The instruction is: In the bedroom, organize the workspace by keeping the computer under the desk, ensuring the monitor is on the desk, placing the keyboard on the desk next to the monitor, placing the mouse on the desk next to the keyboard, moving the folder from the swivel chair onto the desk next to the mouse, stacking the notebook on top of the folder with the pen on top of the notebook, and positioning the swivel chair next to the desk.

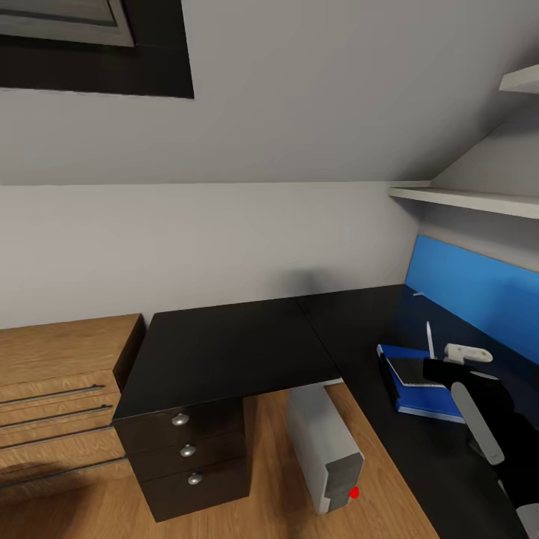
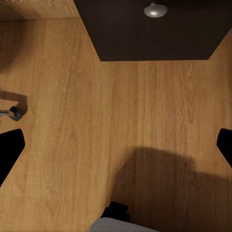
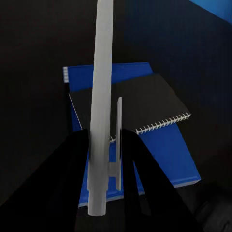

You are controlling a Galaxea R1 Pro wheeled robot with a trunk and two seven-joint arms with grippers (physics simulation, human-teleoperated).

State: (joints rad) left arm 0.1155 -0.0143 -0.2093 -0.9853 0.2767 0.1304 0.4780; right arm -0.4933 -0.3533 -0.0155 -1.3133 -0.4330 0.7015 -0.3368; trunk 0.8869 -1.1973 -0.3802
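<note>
The pen is being held upright between the closed fingers of the right gripper, above the black notebook, which is lying on the blue folder on the dark table. The computer is standing on the floor beneath. The left gripper is being kept wide open over the wooden floor, with nothing grasped.

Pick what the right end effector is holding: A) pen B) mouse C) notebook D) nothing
A: the right end effector is closed on the pen, held above the notebook that lies on the folder.
</note>
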